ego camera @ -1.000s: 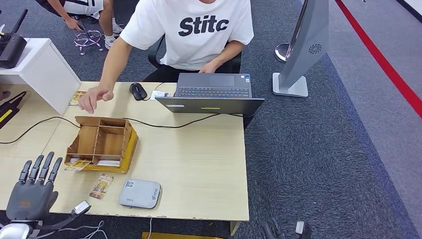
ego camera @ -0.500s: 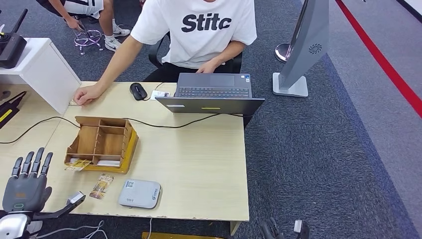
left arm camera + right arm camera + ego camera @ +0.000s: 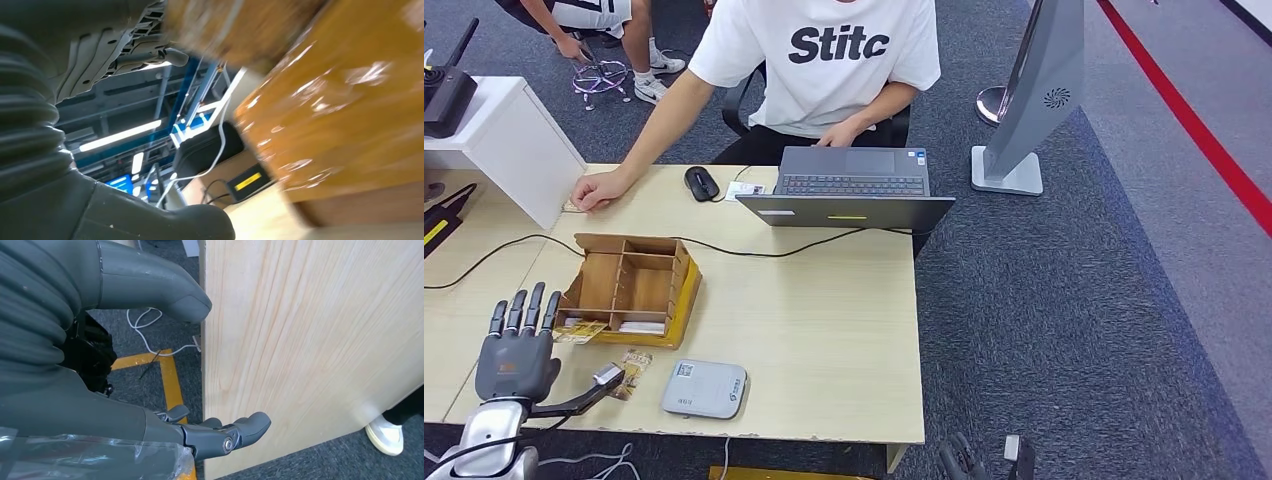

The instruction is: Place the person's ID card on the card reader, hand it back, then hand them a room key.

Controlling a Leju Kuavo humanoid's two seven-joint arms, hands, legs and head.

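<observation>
Card reader (image 3: 705, 389) at table (image 3: 824, 330) front edge; wooden organizer (image 3: 629, 288) behind-left; laptop (image 3: 849, 190) far side.

The head view looks forward and down from high on the robot across the table (image 3: 824, 330), toward the far edge; the left wrist view sits very close behind the left hand (image 3: 75, 150), tilted, blurred, against the wooden organizer (image 3: 340, 110) near the table's left edge; the right wrist view looks past the right hand (image 3: 150, 390) along the table's near right corner.

A pale wooden table (image 3: 824, 330) stands on grey carpet (image 3: 1074, 300) with a red stripe (image 3: 1194, 125).
</observation>
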